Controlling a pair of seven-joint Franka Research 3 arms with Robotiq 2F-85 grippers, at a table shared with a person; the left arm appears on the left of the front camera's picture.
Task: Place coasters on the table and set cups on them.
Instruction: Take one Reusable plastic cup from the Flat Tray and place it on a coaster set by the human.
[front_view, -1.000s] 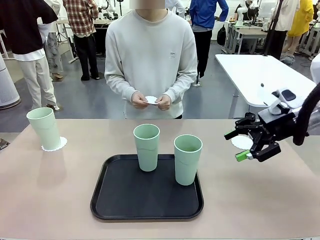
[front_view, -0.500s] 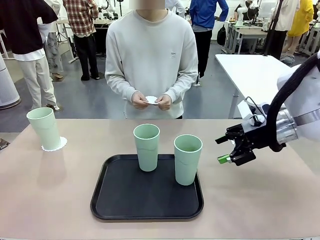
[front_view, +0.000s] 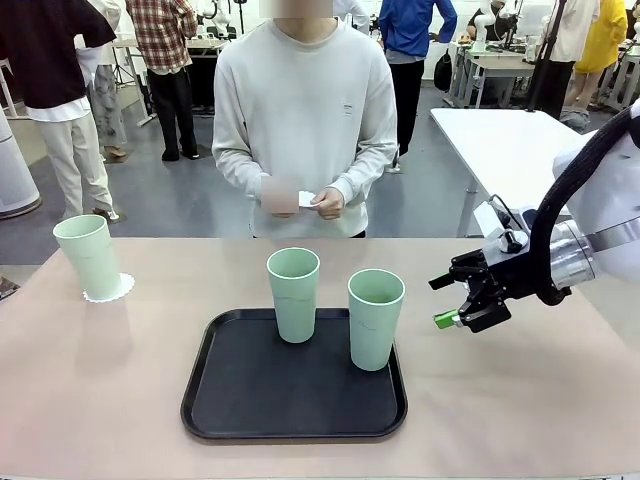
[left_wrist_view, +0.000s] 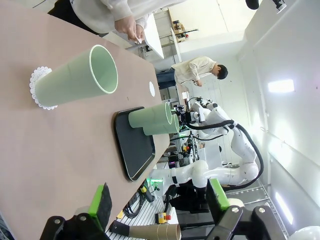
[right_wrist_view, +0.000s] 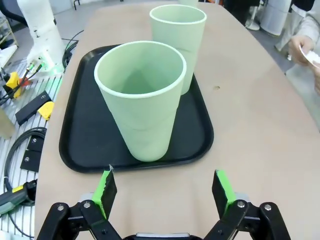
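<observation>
One mint-green cup (front_view: 90, 257) stands on a lacy white coaster (front_view: 108, 290) at the table's (front_view: 120, 380) far left. Two more cups (front_view: 293, 293) (front_view: 375, 318) stand on a black tray (front_view: 293, 400). To the right of the right-hand tray cup hovers my right gripper (front_view: 448, 300), open and empty. In the right wrist view its fingers (right_wrist_view: 106, 187) flank that cup (right_wrist_view: 140, 100) from a short distance. My left gripper (left_wrist_view: 159, 200) is open, far from the cup (left_wrist_view: 75, 82) on its coaster (left_wrist_view: 36, 90). Another coaster (left_wrist_view: 151, 88) lies on the table's right part. The person holds a coaster (front_view: 305, 198).
The person stands at the far edge, hands (front_view: 325, 205) above the table's rim. A white rectangular table (front_view: 520, 150) stands behind at the right. Bare tabletop lies on both sides of the tray (right_wrist_view: 80, 145).
My right gripper has swung left from over the right-hand coaster toward the tray's right cup, staying open. The person's hands shifted slightly.
</observation>
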